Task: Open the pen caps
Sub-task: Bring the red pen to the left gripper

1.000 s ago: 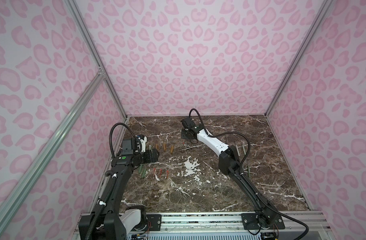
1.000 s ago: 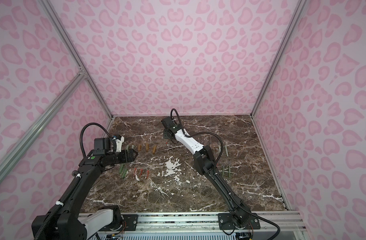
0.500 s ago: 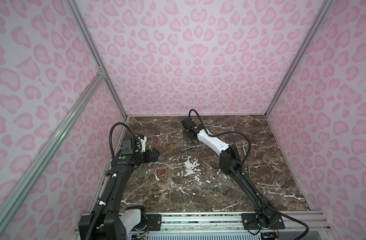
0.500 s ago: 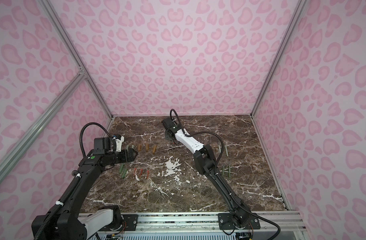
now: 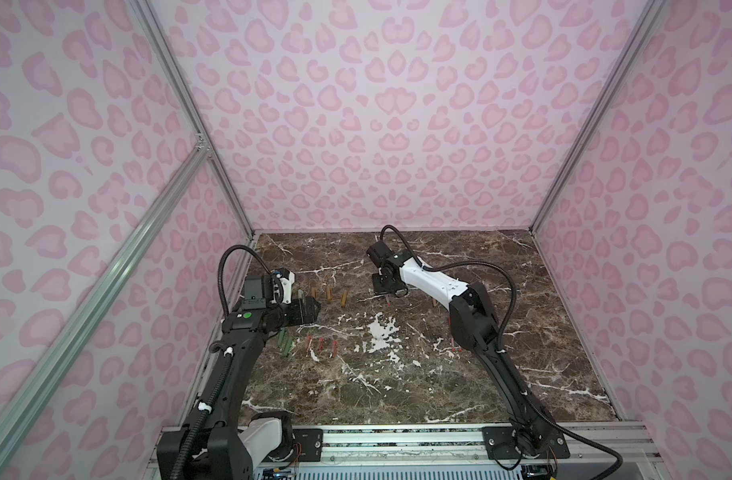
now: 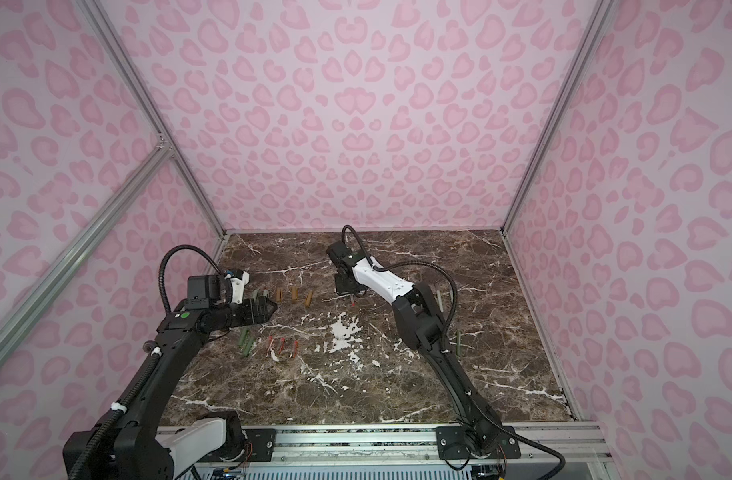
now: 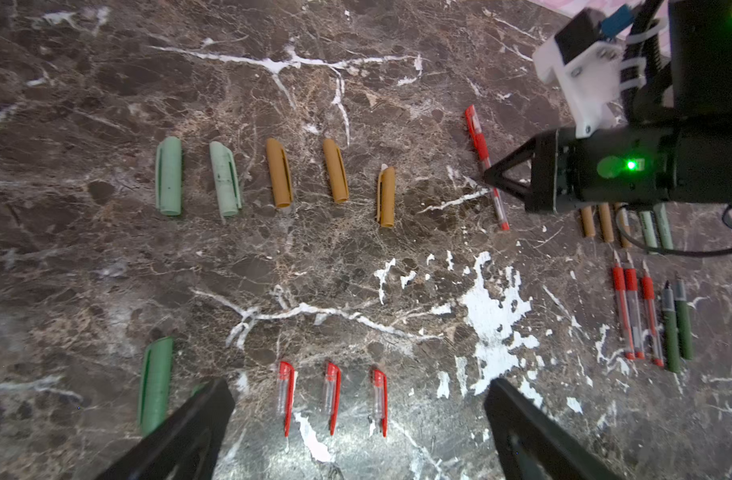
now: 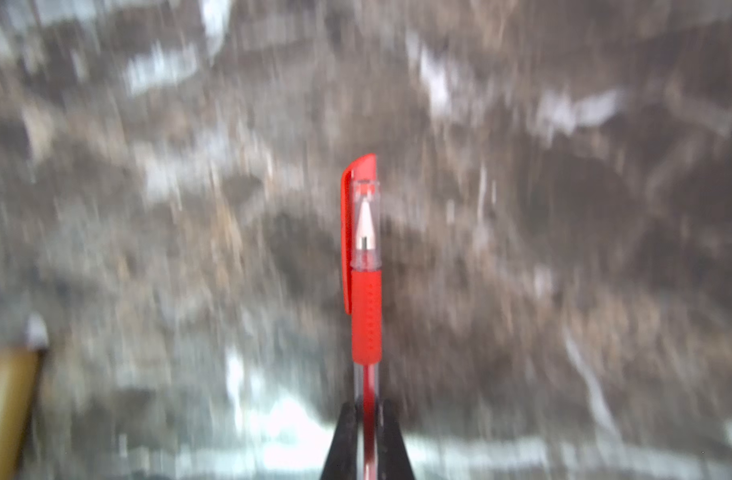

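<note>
pens and caps lie sorted in both top views, and the right gripper [image 5: 387, 292] reaches far over the marble table [image 5: 397, 395]. left wrist view: loose pen caps [image 7: 335, 170] sit in rows, left gripper [image 7: 358, 432] spread wide with nothing in it, probably ready for the next cap. right wrist view: jaws pinch the barrel of a capped red pen [image 8: 366, 316], cap end free for pulling.

Both top views are taken from high at the front, facing down over the whole marble surface [image 5: 397, 374]; wrist views are taken close above the same surface [image 7: 314, 270].
</note>
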Robot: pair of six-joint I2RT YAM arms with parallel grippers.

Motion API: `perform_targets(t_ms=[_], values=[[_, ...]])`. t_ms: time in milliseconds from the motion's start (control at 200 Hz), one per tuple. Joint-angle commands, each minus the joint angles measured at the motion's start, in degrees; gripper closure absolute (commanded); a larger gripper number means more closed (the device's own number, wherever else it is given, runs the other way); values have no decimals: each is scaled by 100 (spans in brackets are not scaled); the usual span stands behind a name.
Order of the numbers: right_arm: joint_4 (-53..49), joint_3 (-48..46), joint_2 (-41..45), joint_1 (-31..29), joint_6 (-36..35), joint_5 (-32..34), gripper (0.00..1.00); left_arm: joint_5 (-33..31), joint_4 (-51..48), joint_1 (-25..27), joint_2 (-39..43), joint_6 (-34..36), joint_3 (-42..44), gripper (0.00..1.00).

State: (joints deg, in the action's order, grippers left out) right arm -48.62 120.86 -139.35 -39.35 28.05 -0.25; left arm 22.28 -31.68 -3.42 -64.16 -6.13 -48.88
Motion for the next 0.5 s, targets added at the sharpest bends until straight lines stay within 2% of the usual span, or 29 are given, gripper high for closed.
perform_targets(t_ms=[0,280,400,495], values=[[929,-1158,924,-80,31,-213,98,742,96,-10,40,-166,-56,1],[2929,-3946,3094,-580,349,-667,99,2276,535,-13,-23,-668,1,6],[3424,-4457,3566,-824,541,-851,100,2796,671,-21,-117,-885,29,10],[3650,-4612,3826,-1103,520,-825,100,2920,939,-17,-102,-1131,170,13]])
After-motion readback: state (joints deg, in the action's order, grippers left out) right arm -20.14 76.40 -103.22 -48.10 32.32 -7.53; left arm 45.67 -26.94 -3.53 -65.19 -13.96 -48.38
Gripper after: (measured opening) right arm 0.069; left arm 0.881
